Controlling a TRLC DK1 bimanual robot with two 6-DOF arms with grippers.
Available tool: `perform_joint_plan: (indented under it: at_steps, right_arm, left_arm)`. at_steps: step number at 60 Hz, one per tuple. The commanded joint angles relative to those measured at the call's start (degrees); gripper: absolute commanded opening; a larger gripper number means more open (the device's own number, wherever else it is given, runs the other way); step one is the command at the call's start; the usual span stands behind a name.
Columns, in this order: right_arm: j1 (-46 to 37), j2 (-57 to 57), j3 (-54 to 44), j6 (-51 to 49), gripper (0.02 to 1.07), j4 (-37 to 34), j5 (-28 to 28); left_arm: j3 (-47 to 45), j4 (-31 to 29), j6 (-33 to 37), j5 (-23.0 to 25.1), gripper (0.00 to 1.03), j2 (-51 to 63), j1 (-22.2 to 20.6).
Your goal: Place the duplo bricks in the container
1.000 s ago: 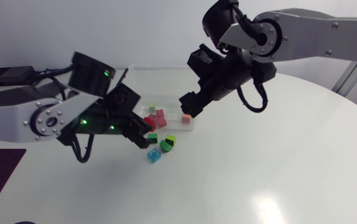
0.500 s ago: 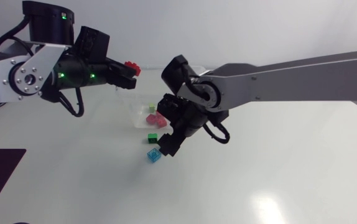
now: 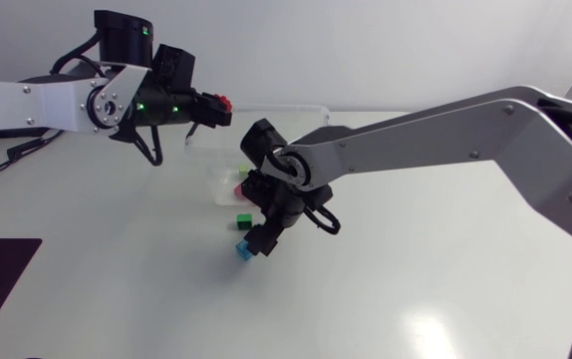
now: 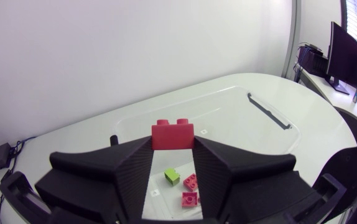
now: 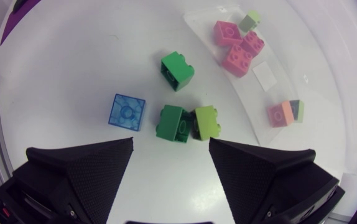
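The left gripper (image 3: pixel 212 110) is closed on a red brick (image 4: pixel 173 134), pinching it from both sides, and holds it raised near one end of the clear container (image 3: pixel 296 122). Pink bricks (image 5: pixel 234 43) lie inside. It would be best to carry the red brick over the container's middle and lower it before letting go, so it cannot bounce off the rim. The right gripper (image 5: pixel 170 149) hangs wide open and empty above the desk (image 3: pixel 445 279), just over a dark green brick (image 5: pixel 173 122) that touches a lime brick (image 5: pixel 207 122), with a blue brick (image 5: pixel 127 112) nearby. It should centre on one brick, or it may knock the neighbour away
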Motion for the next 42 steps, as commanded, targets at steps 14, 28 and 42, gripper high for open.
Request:
perform_joint_plan:
  at_steps: [14, 28, 42]
  right_arm:
    - [0.6, 5.2, 5.5, -0.3, 0.86, -2.9, 0.5]
    - [0.6, 6.8, 7.2, -0.2, 0.73, -3.8, 0.6]
    - [0.8, 8.2, 8.0, 0.1, 0.64, -5.1, 0.7]
  left_arm:
    - [6.4, 0.8, -1.2, 0.3, 0.39, 8.5, 0.5]
    - [7.5, 0.3, -1.2, 0.1, 0.83, 9.6, 1.0]
    - [5.2, -0.4, -1.2, 0.1, 0.85, 5.2, 1.4]
